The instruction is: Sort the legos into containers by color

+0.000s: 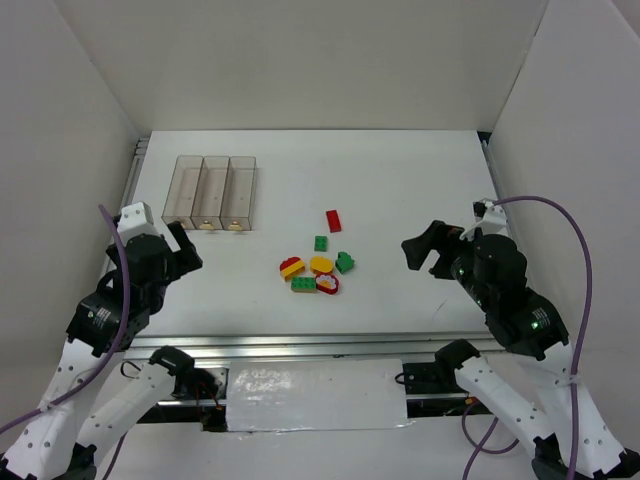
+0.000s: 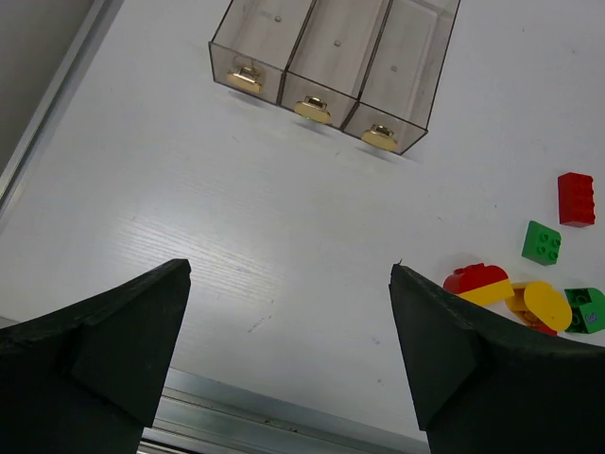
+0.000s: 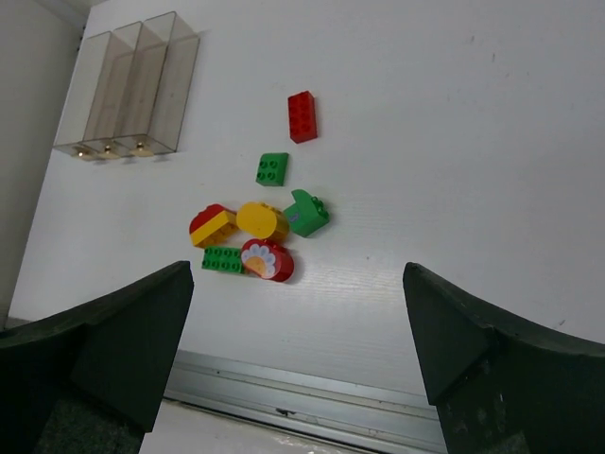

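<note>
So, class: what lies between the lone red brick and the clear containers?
Nothing. Between the red brick and the containers the white table is bare, clearest in the top view; the right wrist view agrees.

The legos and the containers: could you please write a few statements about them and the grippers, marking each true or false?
1. No brick lies in the containers. True.
2. The red rectangular brick lies apart from the clustered legos, on their far side. True.
3. The left gripper is shut on a green brick. False: it is open and holds nothing.
4. The containers stand right of the legos in the top view. False: they stand to the left and farther back.
5. The right gripper is open. True.
</note>
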### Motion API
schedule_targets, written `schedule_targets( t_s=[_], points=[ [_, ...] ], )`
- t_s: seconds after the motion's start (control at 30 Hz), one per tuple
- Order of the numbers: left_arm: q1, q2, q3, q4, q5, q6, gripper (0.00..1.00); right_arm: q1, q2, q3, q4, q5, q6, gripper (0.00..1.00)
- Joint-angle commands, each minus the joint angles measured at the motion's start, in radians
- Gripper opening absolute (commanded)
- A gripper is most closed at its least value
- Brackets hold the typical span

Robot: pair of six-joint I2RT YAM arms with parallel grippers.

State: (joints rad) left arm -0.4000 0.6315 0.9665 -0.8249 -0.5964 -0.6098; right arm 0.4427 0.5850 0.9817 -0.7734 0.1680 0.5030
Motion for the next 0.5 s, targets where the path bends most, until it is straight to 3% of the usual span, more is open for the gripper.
schedule_targets(
  t_s=[0.0, 0.13, 0.17, 0.27, 0.33, 0.47],
  points=[
    [0.0, -0.003, -0.002, 0.036, -0.003, -0.008, 0.99, 0.004, -0.002, 0.029, 0.032, -0.054, -0.03, 1.0],
    [-0.002, -0.004, -0.002, 0.04, 0.0, -0.005, 1.0, 0.007, 0.006, -0.041, 0.123, -0.267, -0.057, 1.0],
    [-0.002, -0.003, -0.005, 0.046, 0.009, -0.002, 1.0, 0.004, 0.004, -0.073, 0.231, -0.414, -0.055, 1.0],
    [-0.002, -0.004, -0.005, 0.052, 0.021, 0.007, 1.0, 0.01, 0.067, -0.161, 0.383, -0.58, -0.02, 1.0],
    [-0.002, -0.001, -0.006, 0.049, 0.021, 0.007, 1.0, 0.034, 0.209, -0.141, 0.378, -0.556, -0.03, 1.0],
    [0.0, -0.003, -0.006, 0.05, 0.021, 0.012, 1.0, 0.207, 0.518, -0.062, 0.3, -0.307, -0.063, 0.97]
  ],
)
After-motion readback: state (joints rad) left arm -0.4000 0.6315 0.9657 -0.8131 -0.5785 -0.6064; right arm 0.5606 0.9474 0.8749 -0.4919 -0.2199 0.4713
